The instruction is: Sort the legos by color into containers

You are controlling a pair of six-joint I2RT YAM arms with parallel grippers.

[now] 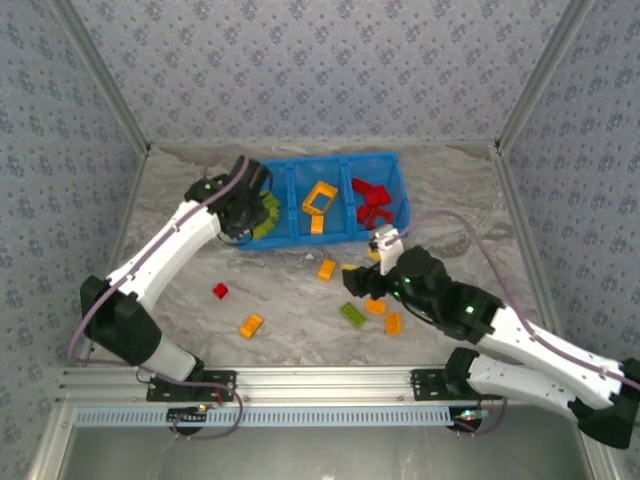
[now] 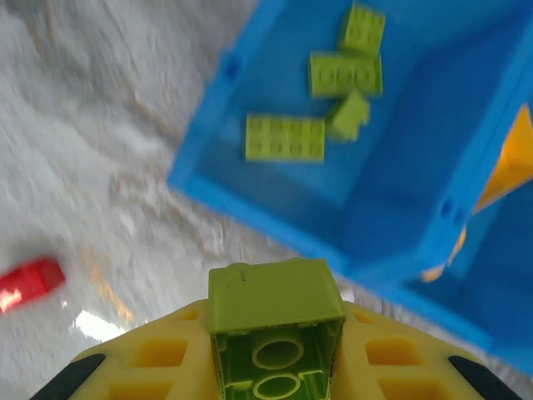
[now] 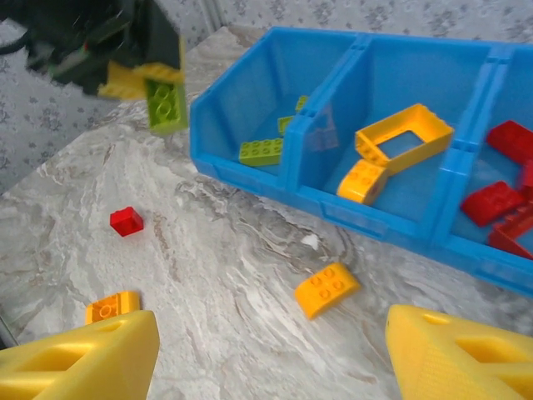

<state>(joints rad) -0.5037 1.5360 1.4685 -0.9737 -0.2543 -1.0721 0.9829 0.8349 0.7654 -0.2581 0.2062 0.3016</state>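
Jaws on my left pinch a lime brick [image 2: 275, 321] beside the part-sorted blue bin [image 1: 345, 233] at upper centre, my right jaws gape empty, and a red cube [image 3: 127, 221] and orange bricks [image 3: 326, 289] wait on the surface [image 1: 290, 300].

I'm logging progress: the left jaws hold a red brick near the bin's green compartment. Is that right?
Not quite. The brick in the left jaws is lime green, not red, as the left wrist view shows. It is held near the bin's green compartment, as you said.
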